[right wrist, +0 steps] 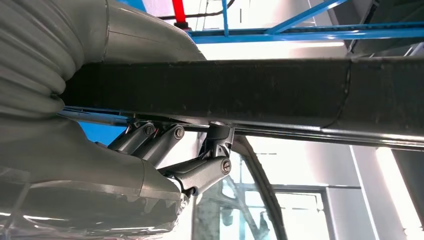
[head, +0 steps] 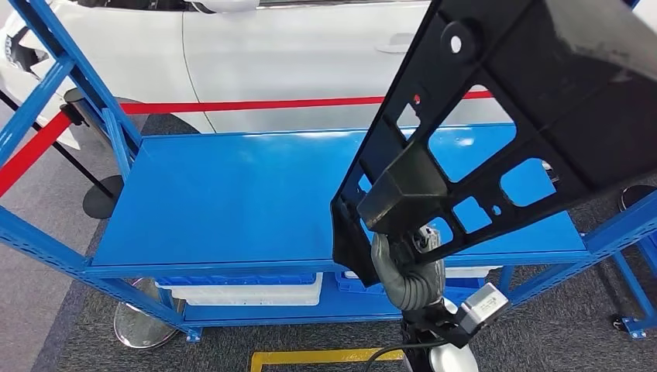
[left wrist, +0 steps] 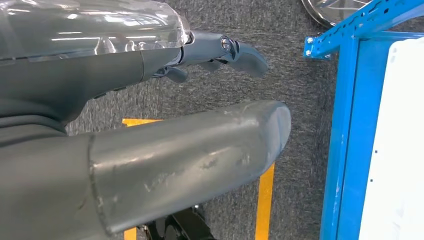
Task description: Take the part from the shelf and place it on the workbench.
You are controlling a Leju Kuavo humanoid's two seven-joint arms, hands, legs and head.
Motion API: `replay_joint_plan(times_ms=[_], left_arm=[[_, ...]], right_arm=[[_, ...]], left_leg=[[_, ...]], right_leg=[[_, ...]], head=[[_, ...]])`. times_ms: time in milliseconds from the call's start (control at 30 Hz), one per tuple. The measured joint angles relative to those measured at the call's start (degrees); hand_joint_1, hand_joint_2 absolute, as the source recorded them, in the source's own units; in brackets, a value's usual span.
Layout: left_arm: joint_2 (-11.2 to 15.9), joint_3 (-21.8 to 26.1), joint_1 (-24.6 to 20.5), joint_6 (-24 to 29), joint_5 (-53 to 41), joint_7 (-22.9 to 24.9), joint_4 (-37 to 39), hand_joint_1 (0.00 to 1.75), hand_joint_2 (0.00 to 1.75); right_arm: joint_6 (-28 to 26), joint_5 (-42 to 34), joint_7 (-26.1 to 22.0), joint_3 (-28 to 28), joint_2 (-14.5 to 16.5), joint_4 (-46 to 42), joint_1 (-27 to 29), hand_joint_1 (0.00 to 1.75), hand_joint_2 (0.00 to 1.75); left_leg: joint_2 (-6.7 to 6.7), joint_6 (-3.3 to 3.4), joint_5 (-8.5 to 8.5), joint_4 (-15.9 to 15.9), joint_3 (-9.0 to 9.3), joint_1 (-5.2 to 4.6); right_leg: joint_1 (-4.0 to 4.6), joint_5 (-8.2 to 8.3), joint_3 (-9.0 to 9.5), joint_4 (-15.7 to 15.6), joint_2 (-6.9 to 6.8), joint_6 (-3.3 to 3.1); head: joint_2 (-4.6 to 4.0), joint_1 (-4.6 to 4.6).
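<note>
The part [head: 496,116] is a large flat black panel pierced with several cut-out windows and small round holes, held up in the air and tilted, its lower corner gripped by the right hand [head: 407,271]. It hangs above the right end of the blue shelf [head: 232,194], clear of the shelf's top board. Seen from the right wrist, its dark textured edge [right wrist: 225,87] runs straight across the hand's fingers [right wrist: 200,170].

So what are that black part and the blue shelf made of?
The part looks like moulded black plastic or coated metal; I can't tell which. It has a matte, slightly textured face and crisp cut-out holes. The shelf looks like painted steel: glossy blue sheet with a folded edge and bolted uprights.
</note>
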Motion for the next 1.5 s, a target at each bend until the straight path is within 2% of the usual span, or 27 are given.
replay_joint_plan(times_ms=[33,67,100,167,233,333,400,467,500,533,567,633,700,800,833,867,900,967,1000,1033,1100,1267,1333,1400,1433,1467,1500], left_arm=[[-0.03,0.14,0.02,0.04,-0.01,0.03,0.00,0.00,0.00],[-0.06,0.23,0.06,0.08,-0.02,0.05,-0.01,0.00,0.00],[-0.07,0.30,0.07,0.13,-0.02,0.05,-0.01,0.00,0.00],[-0.08,0.40,-0.13,0.31,0.23,0.04,-0.02,0.00,0.00],[-0.16,0.72,-0.30,0.74,0.89,0.13,-0.02,0.00,0.00],[-0.40,1.57,-0.32,1.75,1.67,1.07,-0.02,0.00,0.00],[-0.51,2.09,-0.38,2.24,1.81,1.98,-0.01,0.00,0.00],[-0.51,2.56,-0.42,2.51,1.79,2.68,0.00,0.00,0.00],[-0.51,2.82,-0.40,2.53,1.78,2.91,0.00,0.00,0.00],[-0.51,3.05,-0.37,2.50,1.79,3.07,0.00,0.00,0.00],[-0.51,3.23,-0.34,2.46,1.80,3.21,0.00,0.00,0.00],[-0.52,3.45,-0.34,2.36,1.81,3.39,-0.01,0.00,0.00],[-0.50,3.64,-0.37,2.19,1.86,3.49,-0.02,0.00,0.00],[-0.40,3.98,-0.38,1.82,1.96,3.52,-0.02,0.00,0.00],[-0.38,4.09,-0.36,1.66,1.96,3.54,-0.02,0.00,0.00],[-0.36,4.20,-0.34,1.51,1.96,3.55,-0.02,0.00,0.00],[-0.32,4.29,-0.33,1.43,1.96,3.57,-0.02,0.00,0.00],[-0.16,4.45,-0.36,1.39,1.96,3.58,-0.02,0.00,0.00],[-0.09,4.51,-0.38,1.39,1.96,3.59,-0.02,0.00,0.00],[-0.05,4.55,-0.38,1.39,1.96,3.59,-0.02,0.00,0.00],[-0.03,4.56,-0.38,1.39,1.96,3.60,-0.02,0.00,0.00],[-0.03,4.56,-0.38,1.38,1.96,3.60,-0.02,0.00,0.00],[-0.02,4.56,-0.37,1.37,1.96,3.60,-0.02,0.00,0.00],[-0.01,4.57,-0.39,1.37,1.96,3.59,-0.02,0.00,0.00],[0.08,4.58,-0.55,1.24,1.93,3.57,-0.02,0.00,0.00],[0.22,4.58,-0.64,0.94,1.81,3.55,-0.02,0.00,0.00],[0.38,4.59,-0.77,0.60,1.68,3.52,-0.02,0.00,0.00]], right_arm=[[0.08,-0.12,0.01,-0.24,-0.16,-0.53,0.78,1.75,1.75],[0.13,-0.22,0.01,-0.43,-0.30,-0.99,1.31,1.75,1.75],[0.15,-0.35,0.02,-0.55,-0.41,-1.36,1.58,1.75,1.75],[0.08,-0.85,0.11,-0.78,-0.52,-2.03,1.87,1.75,1.75],[-0.13,-1.52,0.42,-1.14,-0.55,-2.40,2.62,1.75,1.75],[0.87,-1.55,-0.19,-1.90,-0.59,-2.49,5.03,1.75,1.75],[2.79,-0.37,-1.70,-2.49,-0.63,-2.54,7.33,1.75,1.75],[4.27,1.85,-3.43,-3.09,-0.69,-2.54,10.25,1.75,1.75],[4.61,2.96,-4.21,-3.33,-0.75,-2.51,11.80,1.75,1.75],[4.75,3.87,-4.87,-3.50,-0.83,-2.46,13.24,1.75,1.75],[4.78,4.47,-5.37,-3.59,-0.91,-2.42,14.46,1.75,1.75],[4.70,5.12,-5.96,-3.64,-1.04,-2.40,16.15,1.75,1.75],[4.45,5.47,-6.23,-3.64,-1.10,-2.40,17.12,1.75,1.75],[3.93,5.59,-6.34,-3.64,-1.14,-2.41,17.89,1.75,1.75],[3.80,5.63,-6.34,-3.65,-1.14,-2.41,17.99,1.75,1.75],[3.69,5.69,-6.34,-3.66,-1.13,-2.42,18.03,1.75,1.75],[3.67,5.74,-6.33,-3.67,-1.13,-2.41,18.05,1.75,1.75],[3.63,5.81,-6.32,-3.69,-1.12,-2.40,18.15,1.75,1.75],[3.62,5.81,-6.31,-3.70,-1.12,-2.40,18.19,1.75,1.75],[3.61,5.81,-6.30,-3.70,-1.12,-2.40,18.23,1.75,1.75],[3.61,5.81,-6.30,-3.70,-1.12,-2.40,18.24,1.75,1.75],[3.62,5.81,-6.30,-3.70,-1.12,-2.40,18.24,1.75,1.75],[3.62,5.81,-6.30,-3.71,-1.12,-2.40,18.27,1.75,1.75],[3.61,5.81,-6.30,-3.72,-1.12,-2.40,18.30,1.75,1.75],[3.51,5.84,-6.27,-3.72,-1.12,-2.40,18.33,1.75,1.75],[3.22,5.89,-6.21,-3.72,-1.13,-2.40,18.38,1.75,1.75],[2.87,5.94,-6.13,-3.72,-1.15,-2.39,18.47,1.75,1.75]], left_leg=[[0.01,0.01,0.74,-0.07,0.01,0.00],[0.01,0.10,2.45,-2.31,1.05,0.00],[0.02,0.28,4.43,-5.98,2.73,-0.01],[-0.03,0.71,6.60,-12.16,5.68,-0.25],[-0.12,1.07,6.54,-13.86,6.47,-0.57],[-0.15,2.02,7.03,-14.73,6.77,-0.30],[-0.03,2.69,7.49,-15.31,7.05,-0.03],[0.01,2.92,7.66,-15.31,6.99,-0.02],[0.00,2.91,7.65,-15.25,6.94,-0.02],[-0.01,2.88,7.63,-15.17,6.89,-0.01],[-0.02,2.81,7.59,-15.05,6.84,0.03],[-0.04,2.47,7.42,-14.74,6.75,0.01],[-0.09,1.76,7.36,-14.43,6.61,-0.15],[-0.13,0.55,7.65,-14.42,6.43,-0.04],[-0.12,0.28,7.07,-13.95,6.17,0.06],[-0.11,0.10,5.64,-12.55,5.62,0.14],[-0.09,-0.01,3.40,-10.01,4.70,0.20],[-0.09,-0.15,-1.64,-2.82,2.46,0.17],[-0.09,-0.19,-3.21,0.03,1.75,0.15],[-0.09,-0.21,-4.04,1.75,1.41,0.13],[-0.09,-0.19,-4.29,2.44,1.41,0.13],[-0.09,-0.17,-4.24,2.39,1.59,0.13],[-0.08,-0.04,-3.70,1.31,2.64,0.10],[-0.08,0.31,-1.86,-3.27,6.02,-0.02],[-0.07,0.70,-0.46,-7.82,8.89,-0.30],[0.02,1.27,1.12,-11.68,10.91,-0.47],[0.20,2.00,2.76,-14.56,11.73,-0.63]], right_leg=[[0.05,-0.08,0.03,0.09,0.01,0.00],[0.08,-0.18,0.06,0.22,0.04,0.04],[0.08,-0.34,0.08,0.41,0.10,0.15],[0.27,-0.64,-0.06,0.88,0.18,0.55],[0.35,-0.70,-0.22,1.02,0.17,1.04],[0.23,-1.37,-0.34,1.56,0.15,1.91],[0.05,-4.24,-2.23,5.80,0.18,2.48],[-0.29,-7.69,-5.60,12.81,0.17,2.97],[-0.51,-8.37,-6.75,15.18,0.16,3.18],[-0.73,-7.94,-7.00,15.68,0.13,3.34],[-0.95,-6.49,-6.17,14.01,0.11,3.44],[-1.24,-2.89,-2.49,6.81,0.09,3.46],[-1.12,-1.14,-0.10,1.89,0.25,3.11],[-0.86,-0.43,-0.19,1.13,0.35,2.05],[-0.90,-0.06,-0.40,0.95,0.25,1.52],[-0.96,0.35,-0.71,0.76,0.13,0.96],[-0.97,0.78,-1.14,0.64,0.00,0.53],[-0.67,1.57,-2.31,0.76,-0.15,0.10],[-0.52,1.91,-2.84,0.85,-0.19,0.06],[-0.41,2.15,-3.24,0.92,-0.21,0.02],[-0.33,2.31,-3.51,0.99,-0.22,0.01],[-0.31,2.39,-3.63,1.01,-0.22,0.01],[-0.24,2.63,-4.00,1.07,-0.22,0.03],[-0.10,3.13,-4.67,1.22,-0.20,0.10],[-0.01,3.76,-5.13,1.29,-0.23,0.43],[-0.02,4.52,-5.47,1.23,-0.22,1.04],[-0.14,2.79,-6.34,3.01,-0.17,1.79]], head=[[0.00,-0.02],[0.00,-0.01],[0.00,-0.03],[0.00,-0.02],[0.00,0.01],[0.00,0.08],[0.00,0.27],[0.00,0.39],[0.00,0.39],[0.00,0.39],[0.00,0.39],[0.00,0.40],[0.00,0.32],[0.00,0.22],[-0.01,0.20],[-0.01,0.10],[-0.01,-0.02],[0.00,-0.22],[0.00,-0.24],[0.00,-0.25],[0.00,-0.25],[0.00,-0.25],[0.00,-0.25],[0.00,-0.24],[0.00,-0.20],[0.00,-0.11],[0.00,0.08]])
